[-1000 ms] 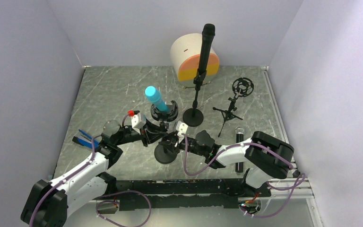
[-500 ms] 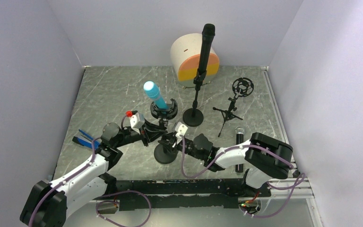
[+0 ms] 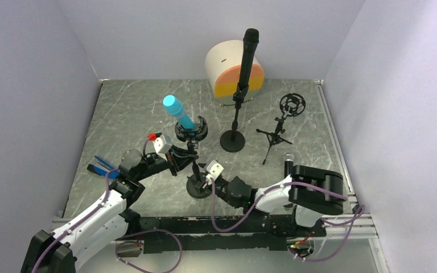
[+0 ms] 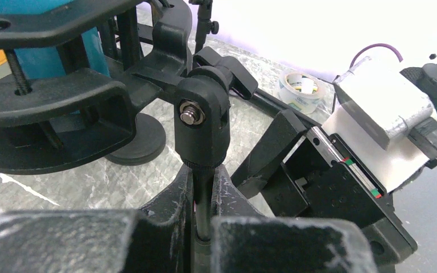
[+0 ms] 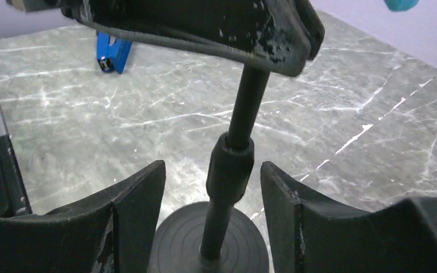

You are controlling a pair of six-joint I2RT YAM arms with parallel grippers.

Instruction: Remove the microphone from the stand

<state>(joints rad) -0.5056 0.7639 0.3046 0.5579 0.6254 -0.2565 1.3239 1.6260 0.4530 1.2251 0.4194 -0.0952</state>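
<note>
Two hands, left hand clamped on stand pole, right hand parted around it (no contact), microphone cropped close-up.

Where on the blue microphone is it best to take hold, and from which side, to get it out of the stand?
Grip the blue microphone on its bare shaft above the mount, coming from above, across the shaft. It leans up and to the left, and its lower end sits inside the ring.
</note>
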